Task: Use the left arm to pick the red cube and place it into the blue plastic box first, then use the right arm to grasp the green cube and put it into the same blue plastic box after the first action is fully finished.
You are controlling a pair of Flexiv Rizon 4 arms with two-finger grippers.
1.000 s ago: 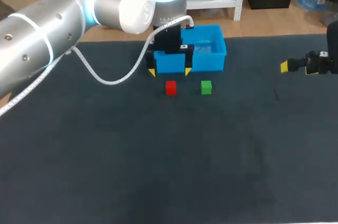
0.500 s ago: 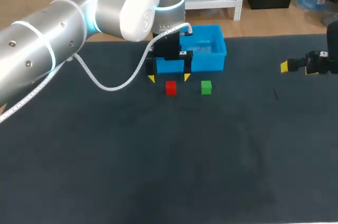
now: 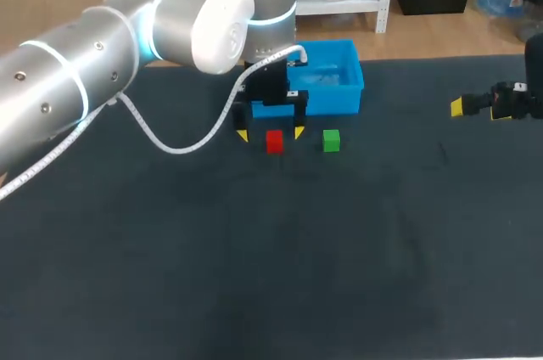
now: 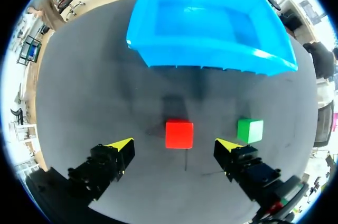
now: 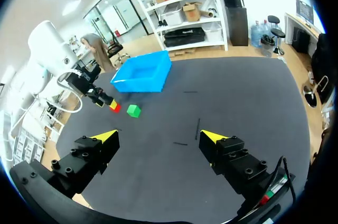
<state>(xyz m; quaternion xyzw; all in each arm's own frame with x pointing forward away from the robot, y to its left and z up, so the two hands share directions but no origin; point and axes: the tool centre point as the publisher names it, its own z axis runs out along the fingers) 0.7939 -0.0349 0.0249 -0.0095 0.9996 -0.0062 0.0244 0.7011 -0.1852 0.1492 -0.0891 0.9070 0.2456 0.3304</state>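
Note:
The red cube point(image 3: 274, 141) point(image 4: 179, 133) lies on the dark table in front of the blue plastic box point(image 3: 335, 87) point(image 4: 206, 28). The green cube point(image 3: 331, 140) point(image 4: 250, 130) sits just to its right. My left gripper point(image 3: 271, 133) point(image 4: 175, 147) hangs open directly over the red cube, one yellow fingertip on each side, neither touching it. My right gripper point(image 3: 475, 106) point(image 5: 158, 137) stands open and empty at the table's right side, far from both cubes. From there the box point(image 5: 141, 73), red cube point(image 5: 114, 107) and green cube point(image 5: 134, 110) show small ahead of it.
My left arm point(image 3: 119, 37) crosses the table's back left, with a white cable point(image 3: 182, 129) looping beneath it. Bare dark table top point(image 3: 280, 250) spreads across the front and middle.
My left gripper has come down and forward from in front of the box until its tips straddle the red cube. The right arm and both cubes have stayed put.

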